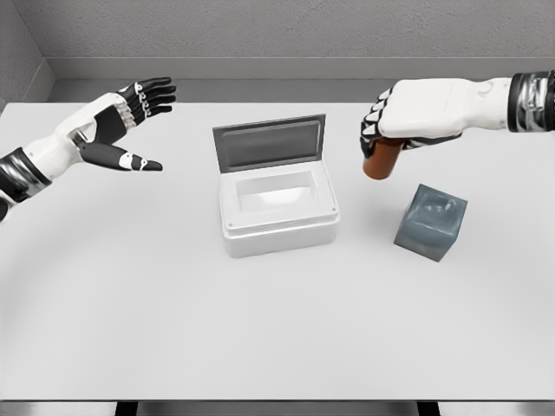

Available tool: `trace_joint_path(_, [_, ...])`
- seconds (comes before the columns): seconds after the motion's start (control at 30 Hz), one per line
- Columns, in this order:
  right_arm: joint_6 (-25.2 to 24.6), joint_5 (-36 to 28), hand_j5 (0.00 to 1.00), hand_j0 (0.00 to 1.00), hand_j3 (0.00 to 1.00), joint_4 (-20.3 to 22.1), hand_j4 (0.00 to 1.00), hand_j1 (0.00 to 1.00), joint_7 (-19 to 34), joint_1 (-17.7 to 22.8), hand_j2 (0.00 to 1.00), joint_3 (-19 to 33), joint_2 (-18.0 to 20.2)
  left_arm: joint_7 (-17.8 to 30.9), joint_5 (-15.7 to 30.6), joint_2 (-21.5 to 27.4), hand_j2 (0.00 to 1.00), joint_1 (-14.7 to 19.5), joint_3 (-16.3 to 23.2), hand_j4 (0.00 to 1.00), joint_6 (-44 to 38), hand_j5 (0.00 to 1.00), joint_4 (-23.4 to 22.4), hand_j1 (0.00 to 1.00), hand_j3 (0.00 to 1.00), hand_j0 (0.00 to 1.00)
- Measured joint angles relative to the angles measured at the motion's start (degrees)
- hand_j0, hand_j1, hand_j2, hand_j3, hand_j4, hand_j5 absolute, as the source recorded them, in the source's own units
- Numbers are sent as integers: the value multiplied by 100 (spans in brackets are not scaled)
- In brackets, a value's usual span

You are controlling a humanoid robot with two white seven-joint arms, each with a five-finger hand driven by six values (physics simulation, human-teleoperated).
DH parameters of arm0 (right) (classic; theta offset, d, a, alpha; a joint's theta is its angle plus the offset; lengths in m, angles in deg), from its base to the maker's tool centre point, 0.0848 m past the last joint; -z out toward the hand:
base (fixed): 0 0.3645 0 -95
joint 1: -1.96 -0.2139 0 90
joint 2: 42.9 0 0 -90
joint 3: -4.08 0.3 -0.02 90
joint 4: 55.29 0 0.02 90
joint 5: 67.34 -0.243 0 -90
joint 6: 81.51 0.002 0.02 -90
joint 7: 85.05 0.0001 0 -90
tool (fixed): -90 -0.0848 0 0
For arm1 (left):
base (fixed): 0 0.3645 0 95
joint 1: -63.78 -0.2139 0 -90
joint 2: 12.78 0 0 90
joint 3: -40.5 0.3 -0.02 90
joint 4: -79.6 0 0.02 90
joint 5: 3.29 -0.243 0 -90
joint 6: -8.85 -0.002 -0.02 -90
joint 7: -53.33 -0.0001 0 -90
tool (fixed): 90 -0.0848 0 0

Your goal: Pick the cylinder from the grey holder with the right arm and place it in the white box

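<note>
Cylinder: you have it clear of the grey holder, held in the air above the bench towards its far right corner, between the holder and the white box. The right hand is closed over its upper end, fingers curled down around the top, so only the lower brown body shows beneath the palm. It hangs slightly tilted. Judged from its plain smooth surface, it will behave as a stiff, light, somewhat slippery piece; a grip high on the end leaves the lower part free to swing, so keep the fingers firmly wrapped. The box stands near the bench centre, lid raised at its far side, cavity open and unobstructed. The holder sits well apart from the box, nearer the right edge. Your left hand hovers by the far left corner, fingers spread, holding nothing.
</note>
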Motion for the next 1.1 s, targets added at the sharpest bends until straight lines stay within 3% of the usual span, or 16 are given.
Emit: trace_joint_path(1.1, [0,142,52,52,52,-312,52,52,1,-62,52,-58,-988,0,-13,-208,100,88,16,100,0,100,-167,100,100,100])
